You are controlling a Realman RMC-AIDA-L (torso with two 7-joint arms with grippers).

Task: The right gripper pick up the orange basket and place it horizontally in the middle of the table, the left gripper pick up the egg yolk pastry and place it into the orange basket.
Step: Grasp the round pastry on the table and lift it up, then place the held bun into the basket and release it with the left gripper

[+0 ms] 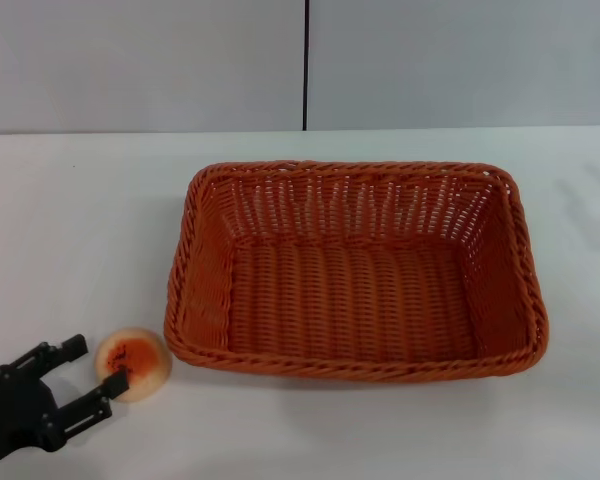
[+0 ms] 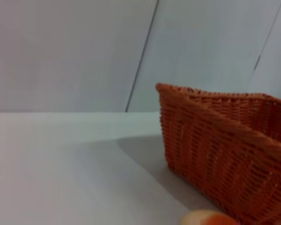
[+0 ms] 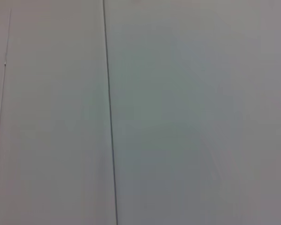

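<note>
The orange basket (image 1: 355, 270) lies lengthwise across the middle of the white table (image 1: 80, 230), with nothing inside it. Just off its near left corner sits the egg yolk pastry (image 1: 133, 363), a pale round bun with an orange top. My left gripper (image 1: 92, 372) is at the bottom left, open, its two black fingers reaching toward the pastry from the left; the nearer fingertip (image 1: 116, 385) touches or overlaps the bun's edge. In the left wrist view the basket's side (image 2: 220, 154) fills the right and a sliver of the pastry (image 2: 207, 219) shows at the bottom. The right gripper is out of view.
A grey panelled wall (image 1: 300, 60) with a dark vertical seam stands behind the table's far edge. The right wrist view shows only that wall (image 3: 178, 112). White tabletop stretches to the left of and behind the basket.
</note>
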